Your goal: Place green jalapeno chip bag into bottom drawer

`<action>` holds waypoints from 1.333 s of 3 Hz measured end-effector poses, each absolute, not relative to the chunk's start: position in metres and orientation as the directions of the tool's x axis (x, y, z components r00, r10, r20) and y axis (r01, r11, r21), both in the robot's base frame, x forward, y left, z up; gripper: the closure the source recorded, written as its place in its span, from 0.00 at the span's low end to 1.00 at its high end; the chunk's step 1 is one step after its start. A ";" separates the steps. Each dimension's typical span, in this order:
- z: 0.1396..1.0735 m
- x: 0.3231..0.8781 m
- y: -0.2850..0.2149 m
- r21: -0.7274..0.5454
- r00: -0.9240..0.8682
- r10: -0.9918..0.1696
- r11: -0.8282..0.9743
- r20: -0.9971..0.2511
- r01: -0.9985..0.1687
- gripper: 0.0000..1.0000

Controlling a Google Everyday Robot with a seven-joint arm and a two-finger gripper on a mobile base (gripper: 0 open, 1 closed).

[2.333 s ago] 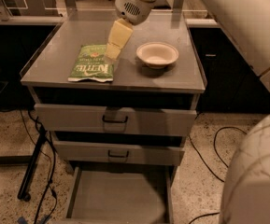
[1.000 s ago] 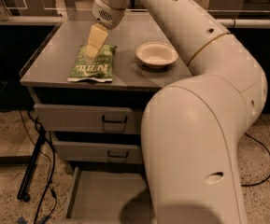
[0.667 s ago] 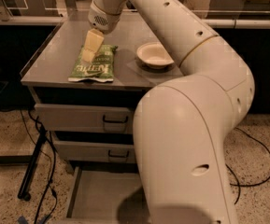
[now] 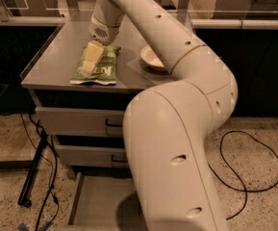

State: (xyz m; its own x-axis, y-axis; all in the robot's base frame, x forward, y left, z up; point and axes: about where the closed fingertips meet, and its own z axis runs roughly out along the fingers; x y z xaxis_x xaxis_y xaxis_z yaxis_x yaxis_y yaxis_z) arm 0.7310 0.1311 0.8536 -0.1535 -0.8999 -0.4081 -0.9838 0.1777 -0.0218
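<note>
The green jalapeno chip bag [image 4: 99, 69] lies flat on the grey cabinet top [image 4: 52, 61], near its front edge. My gripper [image 4: 91, 57] hangs from the white arm directly over the bag's upper left part, its yellowish fingers down at the bag's surface. The bottom drawer [image 4: 97, 207] stands pulled open at floor level, its bare floor partly hidden behind my arm.
A cream round bowl [image 4: 150, 57] sits on the top to the right of the bag, partly hidden by my arm. Two closed upper drawers [image 4: 76, 121] face front. A black stand leg and cables [image 4: 32, 177] are at the left, a black cable [image 4: 254, 172] on the floor right.
My gripper has moved left from near the bowl and come down onto the chip bag. The arm now swings across the front of the cabinet. The bag has not moved.
</note>
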 end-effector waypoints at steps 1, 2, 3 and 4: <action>0.840 0.735 0.134 -0.004 -0.169 -0.900 0.186 -0.401 -0.983 0.00; 0.840 0.735 0.134 -0.003 -0.169 -0.900 0.186 -0.401 -0.983 0.18; 0.840 0.735 0.134 -0.003 -0.169 -0.900 0.186 -0.401 -0.983 0.42; 0.840 0.735 0.134 -0.003 -0.169 -0.900 0.186 -0.401 -0.983 0.66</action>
